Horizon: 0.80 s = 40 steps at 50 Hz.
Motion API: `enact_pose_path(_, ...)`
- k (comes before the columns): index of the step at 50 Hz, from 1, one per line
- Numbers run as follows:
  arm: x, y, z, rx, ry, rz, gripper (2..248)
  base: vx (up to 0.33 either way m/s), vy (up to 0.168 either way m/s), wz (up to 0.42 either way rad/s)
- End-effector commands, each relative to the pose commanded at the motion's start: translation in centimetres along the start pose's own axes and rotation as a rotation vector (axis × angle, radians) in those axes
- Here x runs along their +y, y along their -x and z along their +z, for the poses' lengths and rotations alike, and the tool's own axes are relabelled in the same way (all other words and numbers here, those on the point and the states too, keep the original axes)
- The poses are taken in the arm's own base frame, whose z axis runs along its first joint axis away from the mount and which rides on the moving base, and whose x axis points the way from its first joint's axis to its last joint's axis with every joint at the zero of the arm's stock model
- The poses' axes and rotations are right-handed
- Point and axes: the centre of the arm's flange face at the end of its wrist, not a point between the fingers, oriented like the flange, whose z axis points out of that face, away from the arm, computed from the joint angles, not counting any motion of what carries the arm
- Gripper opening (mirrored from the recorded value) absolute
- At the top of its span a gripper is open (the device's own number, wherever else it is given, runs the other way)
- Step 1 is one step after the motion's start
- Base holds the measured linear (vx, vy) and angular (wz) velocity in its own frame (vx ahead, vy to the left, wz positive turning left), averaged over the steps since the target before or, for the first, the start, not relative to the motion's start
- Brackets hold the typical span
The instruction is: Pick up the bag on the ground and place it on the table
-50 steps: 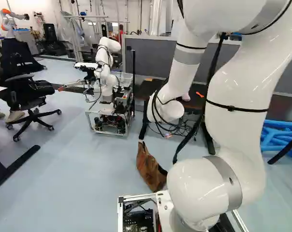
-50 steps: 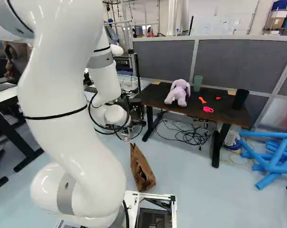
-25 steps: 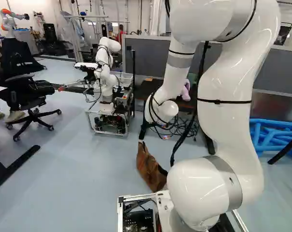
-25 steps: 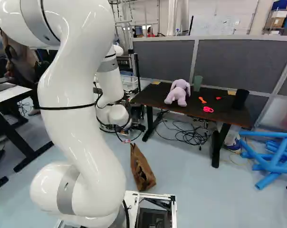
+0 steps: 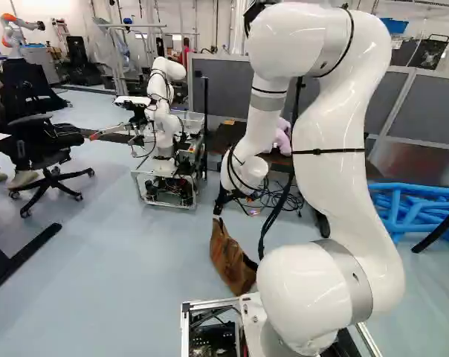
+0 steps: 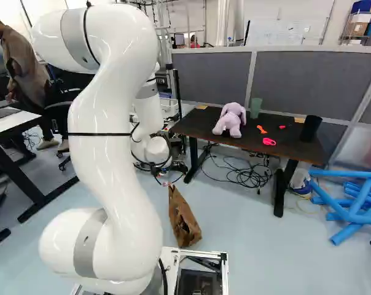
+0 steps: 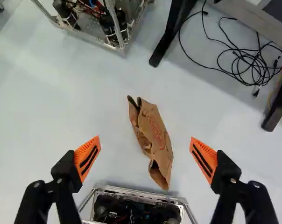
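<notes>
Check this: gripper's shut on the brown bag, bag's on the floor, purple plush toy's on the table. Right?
Not quite: the gripper is open. The wrist view shows its fingers spread wide, with gaps between both and the brown bag. The rest holds: bag on the floor, purple plush toy on the table.

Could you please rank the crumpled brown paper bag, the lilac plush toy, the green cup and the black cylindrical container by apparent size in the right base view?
Largest to smallest:
Brown paper bag (nearest the camera)
Lilac plush toy
Black cylindrical container
Green cup
</notes>
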Motion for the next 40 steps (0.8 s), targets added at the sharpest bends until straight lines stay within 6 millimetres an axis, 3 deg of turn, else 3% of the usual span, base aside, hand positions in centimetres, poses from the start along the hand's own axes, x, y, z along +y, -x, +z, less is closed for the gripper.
enact_pose_path(40, -0.3, 0.8, 6.1, -0.156, -0.040, -0.145, 247, 0.000, 0.000, 0.000)
